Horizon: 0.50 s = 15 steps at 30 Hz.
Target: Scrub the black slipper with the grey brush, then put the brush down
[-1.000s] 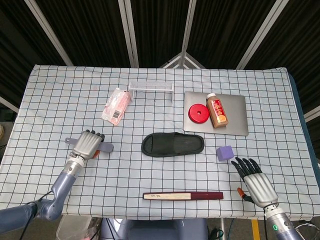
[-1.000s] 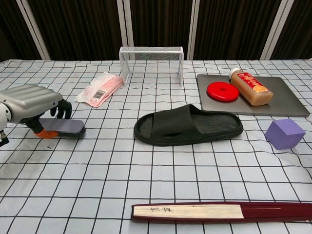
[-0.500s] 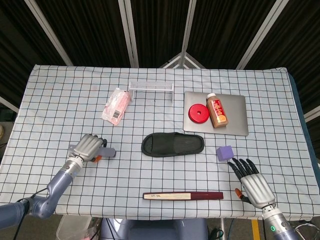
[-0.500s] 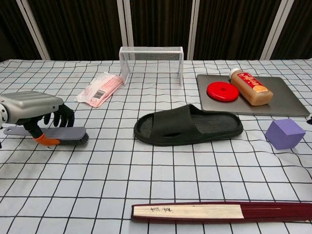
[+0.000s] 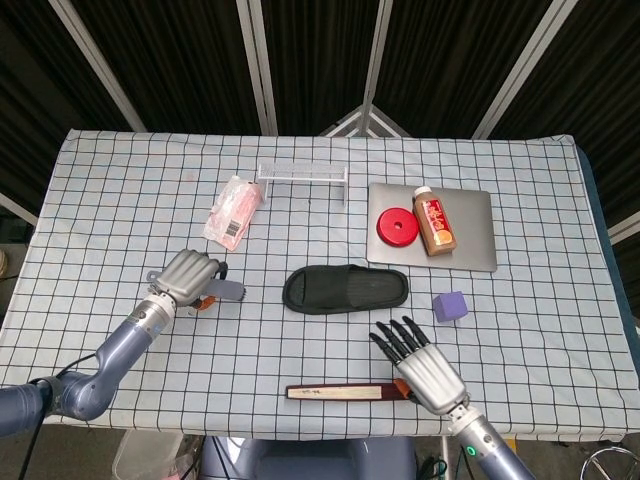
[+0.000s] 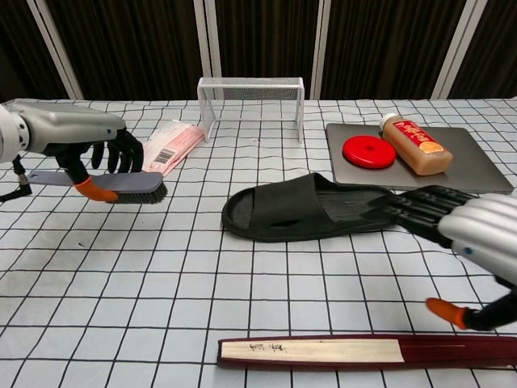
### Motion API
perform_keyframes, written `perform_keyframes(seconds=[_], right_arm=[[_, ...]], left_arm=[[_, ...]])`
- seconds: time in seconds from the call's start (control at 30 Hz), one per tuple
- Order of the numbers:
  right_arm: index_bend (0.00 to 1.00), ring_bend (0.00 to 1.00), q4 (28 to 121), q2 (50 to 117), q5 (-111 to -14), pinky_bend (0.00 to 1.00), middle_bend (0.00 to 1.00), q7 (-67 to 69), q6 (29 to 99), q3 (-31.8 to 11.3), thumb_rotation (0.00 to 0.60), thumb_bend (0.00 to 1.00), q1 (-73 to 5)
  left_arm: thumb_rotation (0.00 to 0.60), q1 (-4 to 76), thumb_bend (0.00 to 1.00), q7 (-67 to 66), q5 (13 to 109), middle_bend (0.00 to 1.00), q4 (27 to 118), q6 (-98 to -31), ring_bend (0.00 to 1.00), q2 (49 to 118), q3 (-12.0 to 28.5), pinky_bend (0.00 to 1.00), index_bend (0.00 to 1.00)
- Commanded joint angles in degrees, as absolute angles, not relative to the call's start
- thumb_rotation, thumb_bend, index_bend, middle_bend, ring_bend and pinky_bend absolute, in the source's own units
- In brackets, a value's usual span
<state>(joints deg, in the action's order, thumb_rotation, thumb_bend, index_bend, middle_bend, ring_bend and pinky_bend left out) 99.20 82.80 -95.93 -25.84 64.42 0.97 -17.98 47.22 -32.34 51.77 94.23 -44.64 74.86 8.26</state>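
Note:
The black slipper (image 5: 346, 289) (image 6: 311, 208) lies flat at the table's middle, toe end to the left. My left hand (image 5: 190, 275) (image 6: 77, 133) grips the grey brush (image 5: 226, 290) (image 6: 121, 186) by its handle, bristles down, raised off the cloth to the left of the slipper. My right hand (image 5: 420, 368) (image 6: 464, 226) hovers open, fingers spread, in front of the slipper's right end and apart from it.
A closed fan (image 5: 365, 392) (image 6: 363, 350) lies along the front edge. A purple cube (image 5: 450, 305) sits right of the slipper. The grey tray (image 5: 470, 250) holds a red disc (image 5: 396, 225) and a bottle (image 5: 434, 222). A pink packet (image 5: 232, 211) and a wire rack (image 5: 302, 176) lie further back.
My left hand has lifted the brush off the cloth and carried it right, toward the slipper. My right hand has swung left from the table's right front to the slipper's right end.

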Motion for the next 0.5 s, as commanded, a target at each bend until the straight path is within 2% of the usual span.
perform_keyframes(seconds=[0.03, 0.13, 0.37, 0.5], right_arm=[[0.0, 0.0, 97.3, 88.72, -93.93, 0.0, 0.0, -28.7, 62.39, -1.37, 0.6, 0.42, -20.18], [0.0, 0.0, 95.04, 93.62, -93.61, 0.0, 0.0, -31.29, 60.95, -2.66, 0.6, 0.42, -22.15], [0.0, 0.0, 92.28, 99.46, -90.63, 0.0, 0.0, -34.04, 56.48, -6.45, 0.6, 0.43, -26.7], [0.0, 0.0, 90.03, 101.71, -88.17, 0.0, 0.01, -35.44, 53.73, -8.54, 0.6, 0.44, -29.29]], left_arm=[[0.6, 50.58, 0.48, -33.62, 46.08, 0.49, 94.86, -43.81, 0.39, 74.64, 9.75, 0.41, 0.46], [0.6, 53.59, 0.47, -34.03, 41.07, 0.49, 92.18, -41.94, 0.39, 75.93, 10.23, 0.41, 0.46], [0.6, 59.46, 0.47, -35.16, 32.42, 0.49, 85.45, -39.05, 0.39, 80.06, 10.7, 0.41, 0.46], [0.6, 62.83, 0.42, -35.2, 28.53, 0.49, 80.82, -36.63, 0.39, 83.13, 10.78, 0.41, 0.46]])
